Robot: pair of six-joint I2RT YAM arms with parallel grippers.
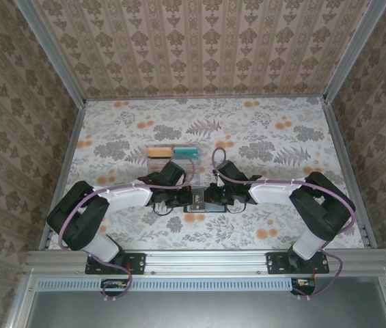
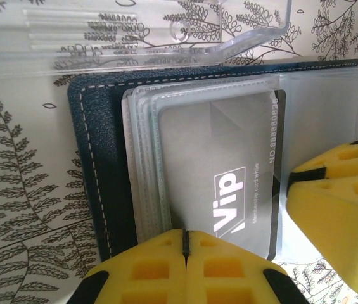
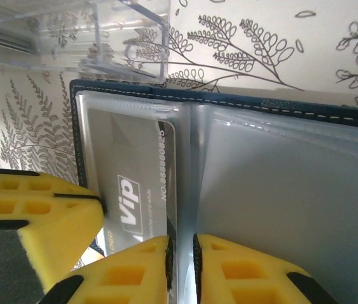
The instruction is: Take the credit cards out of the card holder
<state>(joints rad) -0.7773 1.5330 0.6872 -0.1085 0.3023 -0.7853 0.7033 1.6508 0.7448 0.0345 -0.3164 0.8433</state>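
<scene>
You can see only part of the card holder (image 1: 197,203) from above. The two wrists meet over it in the middle of the surface (image 1: 281,137) and cover part of it. In the left wrist view its dark blue cover with white stitching lies open, and the clear sleeves (image 2: 142,158) are fanned out on it. One credit card, the black VIP card (image 2: 229,158), sits inside a sleeve. Its lower corner is hidden behind the yellow pads, and the small print on it is hard to read.

The left pincer (image 2: 185,250) is pressed together at the near edge of the sleeves, just where the card ends. You cannot tell whether the card itself or only plastic is between the pads. The right pincer (image 3: 182,259) is closing on the clear sleeves near the fold of the holder, with only a thin slit between its fingers. Each wrist camera cuts off its own fingers at the bottom edge, and one finger of the other pincer comes in from the side.

Behind the holder stands a clear acrylic box (image 1: 172,164). An orange card (image 1: 157,152) and a teal card (image 1: 186,152) lie at its far side; whether they are in it or behind it, you cannot tell.

The left arm (image 1: 121,195) and the right arm (image 1: 274,190) are both bent at the elbow, with the forearms low and pointing inward to each other.
</scene>
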